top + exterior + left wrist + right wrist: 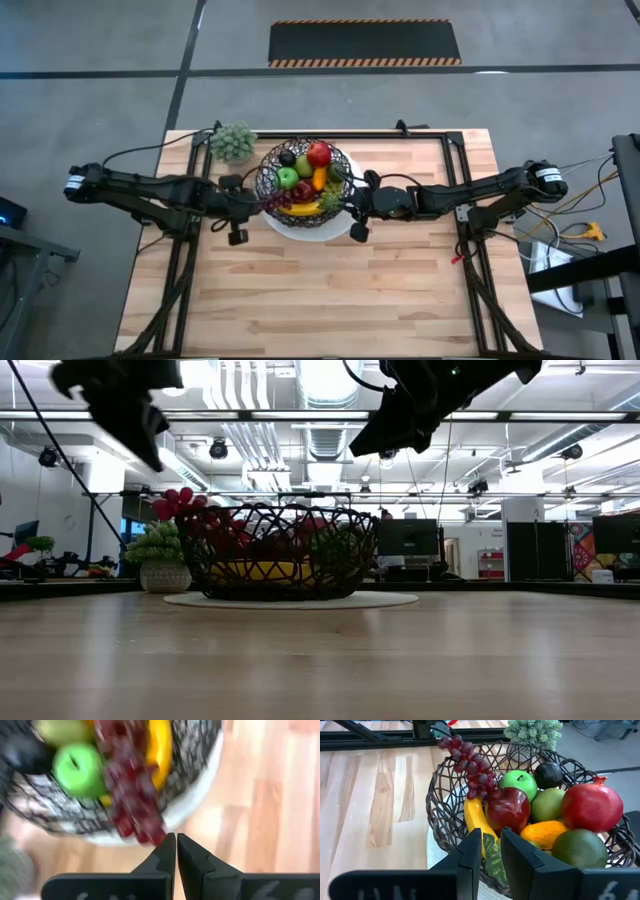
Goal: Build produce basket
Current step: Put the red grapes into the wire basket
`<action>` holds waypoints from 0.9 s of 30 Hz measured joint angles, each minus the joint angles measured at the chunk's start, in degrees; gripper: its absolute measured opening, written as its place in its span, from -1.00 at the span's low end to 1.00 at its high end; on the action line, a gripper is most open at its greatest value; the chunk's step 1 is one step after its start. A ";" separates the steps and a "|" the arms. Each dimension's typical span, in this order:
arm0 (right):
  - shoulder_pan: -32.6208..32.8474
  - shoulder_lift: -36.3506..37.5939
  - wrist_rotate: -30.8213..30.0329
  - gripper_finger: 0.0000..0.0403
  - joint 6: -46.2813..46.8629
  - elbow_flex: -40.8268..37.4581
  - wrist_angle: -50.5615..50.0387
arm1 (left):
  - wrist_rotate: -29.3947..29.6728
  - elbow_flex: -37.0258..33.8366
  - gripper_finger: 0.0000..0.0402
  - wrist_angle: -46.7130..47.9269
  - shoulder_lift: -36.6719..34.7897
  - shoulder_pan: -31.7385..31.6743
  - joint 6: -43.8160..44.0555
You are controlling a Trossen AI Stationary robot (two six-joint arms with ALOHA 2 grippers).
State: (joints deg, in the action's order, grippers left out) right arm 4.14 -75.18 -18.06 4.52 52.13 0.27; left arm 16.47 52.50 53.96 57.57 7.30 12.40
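The black wire basket (262,180) (437,795) stands on a white plate (320,232) toward the table's far edge. It holds a banana (475,817), a red apple (507,807), a green apple (519,782), a dark plum (548,772) and other fruit. Dark red grapes (472,765) (130,785) lie over its left rim, their end sticking outside. My left gripper (176,840) (250,200) is shut, just beyond that end, above the table. My right gripper (492,837) (350,195) hovers over the right rim with a narrow gap; a green veined leaf (493,857) shows in it. My left gripper has its shut tips right beside the grapes' outer end (156,837); I cannot tell whether they touch. My right gripper has a finger on each side of the green leaf, but I cannot tell whether they touch it or it lies in the basket behind them.
A pale green bushy plant in a small pot (232,142) (160,555) stands behind the basket's left side. Black frame rails (330,135) run along the table's far edge and sides. Bare wood (330,290) lies toward the near edge.
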 joint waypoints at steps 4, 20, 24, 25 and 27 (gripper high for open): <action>0.00 0.00 0.00 -0.69 0.00 -0.39 0.17 | -3.22 -0.41 -1.00 4.68 0.33 -0.07 3.89; -0.02 -0.02 -0.02 -0.71 -1.15 -3.14 4.77 | 5.41 -7.25 -1.00 -6.37 6.31 -0.10 5.65; -0.02 -0.02 -0.02 -0.69 -1.13 -3.15 4.76 | 7.15 -5.77 -1.00 -7.28 6.50 -0.10 3.51; -0.02 -0.02 -0.02 -0.69 -1.12 -3.16 4.75 | 7.92 -5.40 -1.00 -7.53 6.47 -0.10 3.16; -0.02 -0.02 -0.02 -0.68 -1.10 -3.16 4.77 | 10.11 -5.32 -1.00 -8.72 6.27 -0.10 2.04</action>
State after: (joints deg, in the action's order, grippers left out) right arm 4.12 -75.20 -18.09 3.42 48.97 5.04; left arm 26.58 47.19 45.24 63.85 7.19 14.44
